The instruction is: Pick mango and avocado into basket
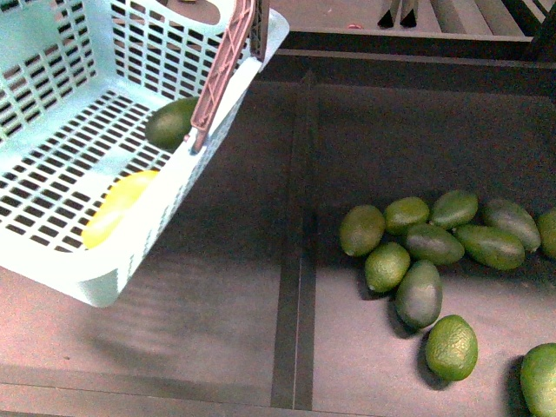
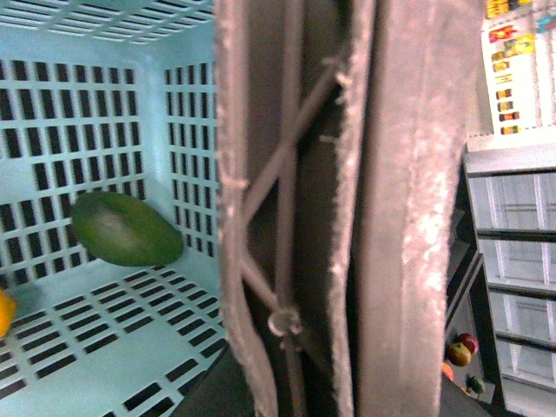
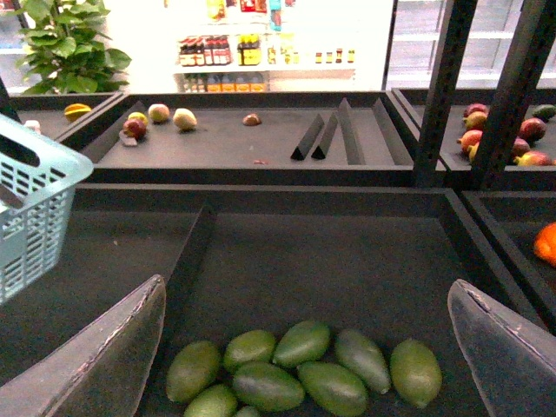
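- Your basket [image 1: 61, 261] sits at the left of the front view, lifted and tilted, its near corner hanging over the dark counter [image 1: 217, 304].
- Inside it lie one avocado [image 1: 171, 122] against the far wall and one yellow mango [image 1: 117, 208] nearer the front rim, the two apart from each other.
- The brown handle [image 1: 224, 69] stands up along the basket's right rim; the left wrist view is filled by it, with the left fingers [image 2: 417, 208] pressed close against it, so you can take the left hand as clamped on the handle.
- In that same view you see the avocado [image 2: 126, 229] resting on the slotted floor by the back corner, and a sliver of the mango [image 2: 4, 313] at the edge.
- Your right fingers [image 3: 95, 356] stand wide apart and hold nothing, hanging above the loose avocados [image 3: 300, 369].
- Those loose avocados [image 1: 426, 243] cluster in the right compartment of the counter, several touching, with two more lying nearer you toward the right corner.
- A low dark divider [image 1: 295, 261] runs between the basket side and the avocado side.
- Behind, a shelf [image 3: 217, 130] carries scattered fruit, with a leafy plant [image 3: 65, 43] and a lit bottle display [image 3: 234, 52] beyond.
- To the right, another bin holds reddish fruit [image 3: 499, 139].
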Available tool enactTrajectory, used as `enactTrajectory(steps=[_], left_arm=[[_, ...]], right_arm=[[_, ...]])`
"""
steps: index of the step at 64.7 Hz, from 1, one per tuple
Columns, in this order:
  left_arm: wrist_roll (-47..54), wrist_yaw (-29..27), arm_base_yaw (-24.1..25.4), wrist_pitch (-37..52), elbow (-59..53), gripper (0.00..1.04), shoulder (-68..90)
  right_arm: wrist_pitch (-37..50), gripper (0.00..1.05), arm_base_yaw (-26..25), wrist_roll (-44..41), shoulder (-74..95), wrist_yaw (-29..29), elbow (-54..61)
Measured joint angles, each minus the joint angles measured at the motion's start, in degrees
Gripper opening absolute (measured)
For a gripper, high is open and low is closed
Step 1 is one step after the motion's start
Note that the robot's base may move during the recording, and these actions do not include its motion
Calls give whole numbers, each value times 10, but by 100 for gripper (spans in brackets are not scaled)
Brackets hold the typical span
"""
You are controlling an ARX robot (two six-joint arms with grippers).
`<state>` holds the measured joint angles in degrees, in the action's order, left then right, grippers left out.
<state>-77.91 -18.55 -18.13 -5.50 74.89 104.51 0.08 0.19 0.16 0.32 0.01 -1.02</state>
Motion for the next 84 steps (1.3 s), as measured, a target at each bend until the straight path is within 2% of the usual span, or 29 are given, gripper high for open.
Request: enactTrajectory(steps=[12,27,56,68,73,79,84], left_arm=[[-64,57,45,-37,102,15,111],[-66,83,89,-73,213,15,206],[-16,169,108,-56,171,15,229],[-13,173,113,-30,125,15,210],[-12,164,113,-22,106,29,199],[-15,140,114,-9,71,54,161],[-22,121,116,3,47,68,132]], right_arm=[[0,96,0,0,0,0,0],[0,96,0,0,0,0,0],[0,96,0,0,0,0,0],[0,96,0,0,0,0,0],[0,96,0,0,0,0,0],[0,96,0,0,0,0,0],[0,96,0,0,0,0,0]])
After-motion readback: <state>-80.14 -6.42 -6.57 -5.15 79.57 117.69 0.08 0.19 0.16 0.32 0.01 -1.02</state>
